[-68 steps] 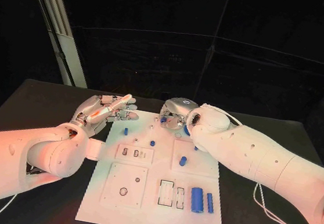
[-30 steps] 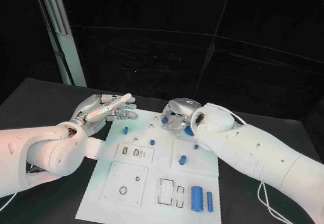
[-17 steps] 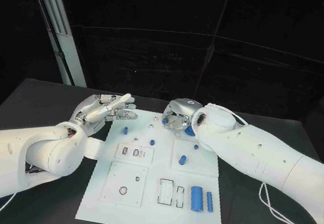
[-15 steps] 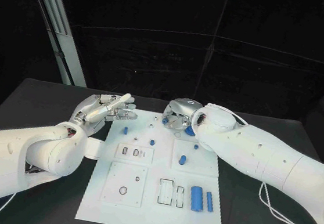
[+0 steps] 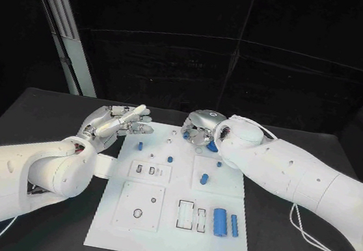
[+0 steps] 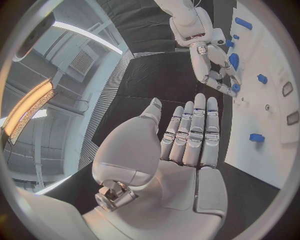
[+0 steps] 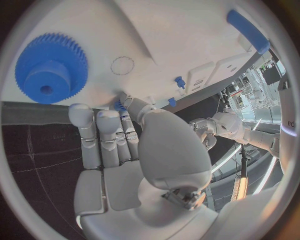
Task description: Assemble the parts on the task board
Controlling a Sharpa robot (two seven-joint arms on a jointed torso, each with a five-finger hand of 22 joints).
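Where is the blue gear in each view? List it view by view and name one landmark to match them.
Head view: the blue gear lies at the far end of the task board, partly hidden by the right hand.
Left wrist view: on the board, beside the right hand's fingertips.
Right wrist view: flat on the board, just beyond the fingertips.
Shared landmark: the right hand, next to the gear in all three.

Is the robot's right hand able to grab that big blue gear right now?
Probably yes. In the right wrist view the blue gear lies on the task board just past the right hand, with bare board between them. The fingers are apart and seem to hold nothing.
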